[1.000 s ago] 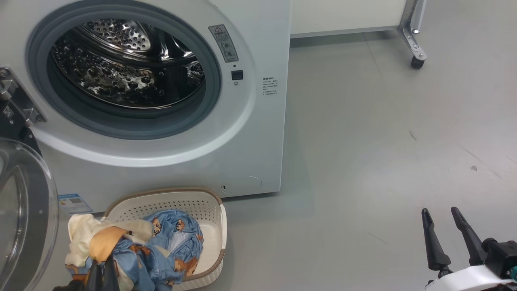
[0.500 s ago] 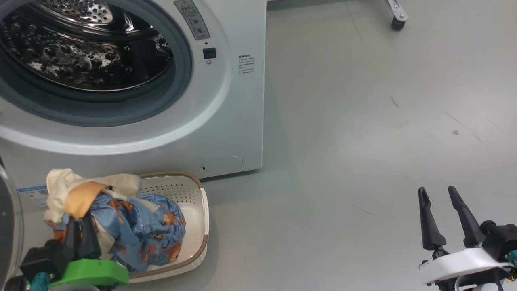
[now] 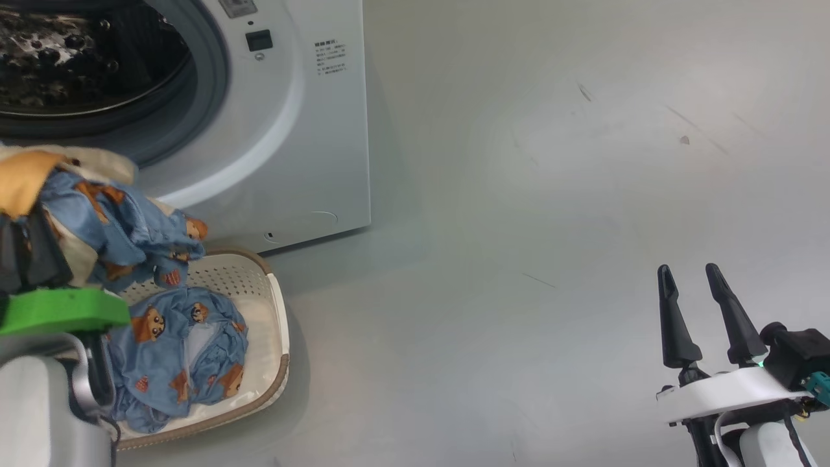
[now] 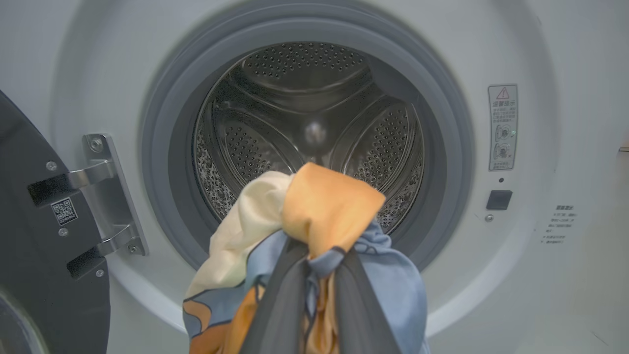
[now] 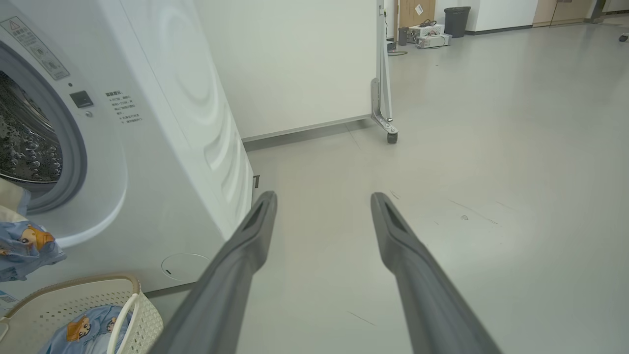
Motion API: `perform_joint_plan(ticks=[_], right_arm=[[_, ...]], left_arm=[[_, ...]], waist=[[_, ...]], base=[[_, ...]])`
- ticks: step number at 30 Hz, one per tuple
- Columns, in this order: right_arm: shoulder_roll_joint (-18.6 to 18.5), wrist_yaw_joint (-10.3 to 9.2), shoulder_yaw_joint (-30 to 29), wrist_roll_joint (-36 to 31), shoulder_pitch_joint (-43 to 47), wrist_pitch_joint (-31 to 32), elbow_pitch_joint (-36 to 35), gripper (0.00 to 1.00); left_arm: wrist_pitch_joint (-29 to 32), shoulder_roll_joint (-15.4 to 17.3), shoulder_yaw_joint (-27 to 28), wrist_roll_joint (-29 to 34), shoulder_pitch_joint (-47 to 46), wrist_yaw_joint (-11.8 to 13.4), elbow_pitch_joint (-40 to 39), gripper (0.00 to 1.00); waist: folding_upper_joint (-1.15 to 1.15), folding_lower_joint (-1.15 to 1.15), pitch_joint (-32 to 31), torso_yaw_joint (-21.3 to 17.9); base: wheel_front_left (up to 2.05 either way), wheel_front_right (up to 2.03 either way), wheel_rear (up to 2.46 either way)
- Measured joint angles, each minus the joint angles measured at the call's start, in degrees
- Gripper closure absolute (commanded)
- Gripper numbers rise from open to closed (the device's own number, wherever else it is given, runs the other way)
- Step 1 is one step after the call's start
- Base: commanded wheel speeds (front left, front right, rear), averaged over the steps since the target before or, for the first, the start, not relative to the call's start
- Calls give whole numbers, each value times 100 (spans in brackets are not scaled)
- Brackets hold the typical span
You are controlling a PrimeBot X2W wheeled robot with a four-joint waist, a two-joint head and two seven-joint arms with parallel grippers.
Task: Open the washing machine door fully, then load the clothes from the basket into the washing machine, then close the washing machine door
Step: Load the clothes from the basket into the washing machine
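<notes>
At the left edge of the left wrist view the washing machine door [image 4: 29,246] stands open, so step 1 looks done. The left claw [image 4: 319,253] is pinched on 1 bunch of the clothes [image 4: 329,201], in front of the washing machine [image 4: 540,295]. In the head view, lower left, another garment [image 3: 178,350] lies in the basket [image 3: 275,311]. At lower right the right claw [image 3: 687,269] is wide and empty. Loading and closing are left.
</notes>
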Motion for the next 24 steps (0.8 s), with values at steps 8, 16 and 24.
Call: perform_joint_plan(ticks=[8, 16, 24], right_arm=[[56, 0, 229, 44, -347, 0, -21, 0], [67, 0, 412, 100, -623, 0, -11, 0], [22, 0, 456, 144, -769, 0, 8, 0]], left_arm=[[148, 371, 282, 204, -1135, 35, 434, 100], [216, 682, 492, 365, -1836, 54, 1047, 100], [159, 892, 457, 615, -2583, 70, 1479, 100]], waist=[[0, 0, 540, -272], [0, 1, 1090, -548], [0, 1, 1664, -767]], base=[[0, 0, 0], [0, 0, 0], [0, 0, 0]])
